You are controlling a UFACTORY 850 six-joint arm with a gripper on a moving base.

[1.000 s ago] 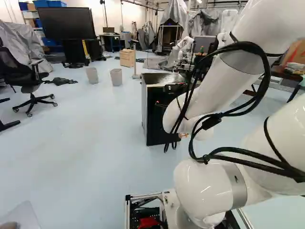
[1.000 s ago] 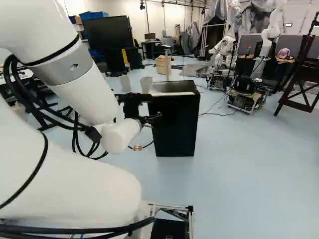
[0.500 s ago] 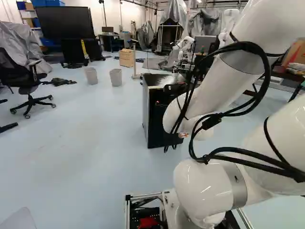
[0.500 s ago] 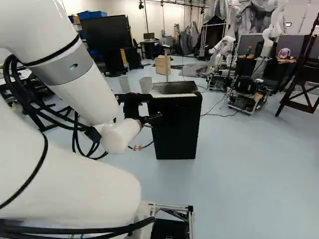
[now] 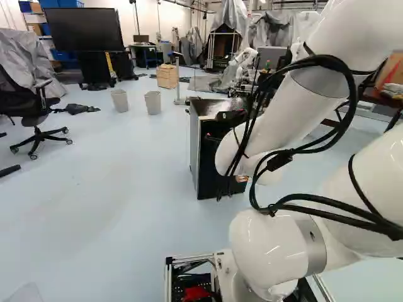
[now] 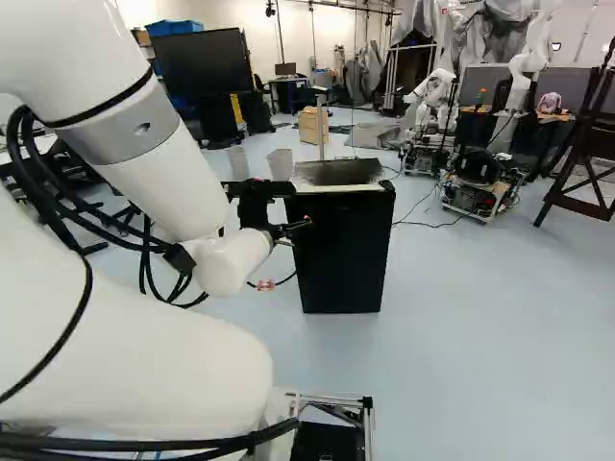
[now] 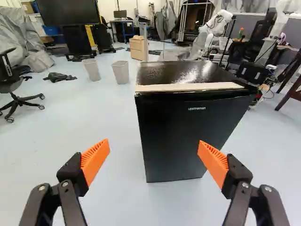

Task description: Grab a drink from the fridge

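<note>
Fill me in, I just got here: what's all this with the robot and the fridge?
A white robot arm faces a small black fridge, apparently to get a drink out of it. Its jaws are open with nothing gripped between them, and they point toward the fridge's front. The door is shut and no drink is in sight, so the grab itself has not begun.

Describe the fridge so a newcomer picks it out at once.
From the big dark screen at the back, come forward past the two pale bins. The fridge stands nearer, ahead of the open claw. Unlike the bins and the wooden cabinet beyond, it is a large black box with a pale strip along its top front edge.
</note>
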